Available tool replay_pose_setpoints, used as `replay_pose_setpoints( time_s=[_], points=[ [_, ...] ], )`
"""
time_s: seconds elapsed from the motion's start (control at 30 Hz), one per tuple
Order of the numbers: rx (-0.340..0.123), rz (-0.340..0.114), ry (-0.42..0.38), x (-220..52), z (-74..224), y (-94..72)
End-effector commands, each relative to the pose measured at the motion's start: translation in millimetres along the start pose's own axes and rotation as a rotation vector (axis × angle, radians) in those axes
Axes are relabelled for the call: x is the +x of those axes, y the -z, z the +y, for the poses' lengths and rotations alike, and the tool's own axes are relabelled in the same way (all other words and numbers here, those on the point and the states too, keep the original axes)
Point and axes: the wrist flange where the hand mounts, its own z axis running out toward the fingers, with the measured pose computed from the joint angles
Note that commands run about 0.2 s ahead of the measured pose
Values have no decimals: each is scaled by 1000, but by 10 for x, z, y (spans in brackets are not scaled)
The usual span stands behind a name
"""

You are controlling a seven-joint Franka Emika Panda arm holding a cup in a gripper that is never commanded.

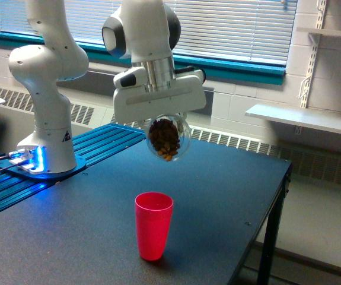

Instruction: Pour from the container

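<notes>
- The gripper [168, 126] hangs from the arm above the dark surface [217, 178], its broad white body set crosswise in the exterior view.
- The container [168, 138] sits directly beneath that body, pinched between the gripper's jaws; the fingertips themselves are mostly hidden behind the jar and the gripper housing.
- The container is a clear rounded jar with brown nut-like pieces [165, 136] visible through its wall. It is well clear of the surface, carried in the air.
- The jar appears tipped, with its round face towards the camera, so its long axis runs roughly towards the viewer rather than upright. Which end is the mouth cannot be told with certainty.
- A red cup [153, 225] stands upright on the surface, open end up, below the container and slightly towards the exterior view's left.
- Governing relation: the container is above the red cup and well apart from it in height. How far it sits behind the cup in depth cannot be judged from this single view.
- Judgement: the pour depends on bringing the jar's mouth over the cup's opening before tilting further; misalignment would scatter pieces onto the surface.
</notes>
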Motion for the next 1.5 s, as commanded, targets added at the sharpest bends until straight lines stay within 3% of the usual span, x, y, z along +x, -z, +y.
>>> replay_pose_setpoints(
  time_s=[0.03,0.5,1.5],
  points=[
    [5,-11,16,-21,-13,-36],
    [-9,-9,-42,49,46,-127],
    [-88,12,-95,123,45,-377]
  ],
)
